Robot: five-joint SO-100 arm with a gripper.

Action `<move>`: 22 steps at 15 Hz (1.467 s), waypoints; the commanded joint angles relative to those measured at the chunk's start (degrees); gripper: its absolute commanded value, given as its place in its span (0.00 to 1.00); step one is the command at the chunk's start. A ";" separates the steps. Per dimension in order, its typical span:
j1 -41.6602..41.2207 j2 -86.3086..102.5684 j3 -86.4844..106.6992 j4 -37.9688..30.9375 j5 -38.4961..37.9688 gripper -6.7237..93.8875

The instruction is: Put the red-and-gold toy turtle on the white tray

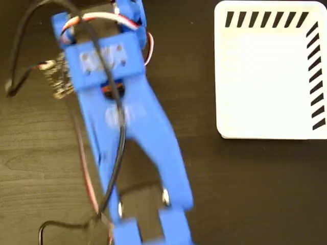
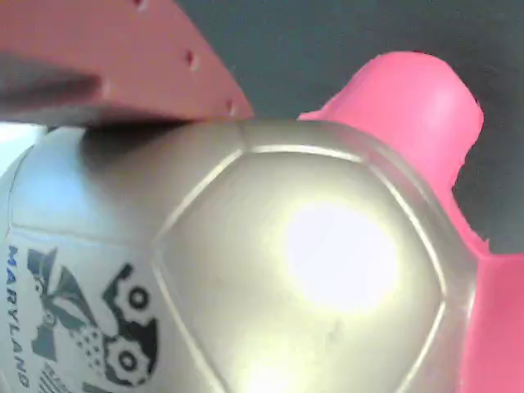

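Note:
The red-and-gold toy turtle (image 2: pixel 311 262) fills the wrist view. Its shiny gold shell carries dark print at the lower left, and a coral-pink limb (image 2: pixel 409 106) sticks up at the right. One reddish finger (image 2: pixel 123 57) of my gripper (image 2: pixel 237 123) lies tight against the top of the shell; the other finger is hidden. In the fixed view the blue arm (image 1: pixel 122 117) covers both turtle and gripper. The white tray (image 1: pixel 265 76), with black diagonal stripes along its top and right edges, lies at the upper right, apart from the arm.
The dark wooden table (image 1: pixel 255 194) runs under everything. Black and red cables (image 1: pixel 120 148) trail along the arm, and a small circuit board (image 1: pixel 59 76) sticks out at its left side.

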 commanded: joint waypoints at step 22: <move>38.06 1.41 -3.08 0.44 -4.04 0.07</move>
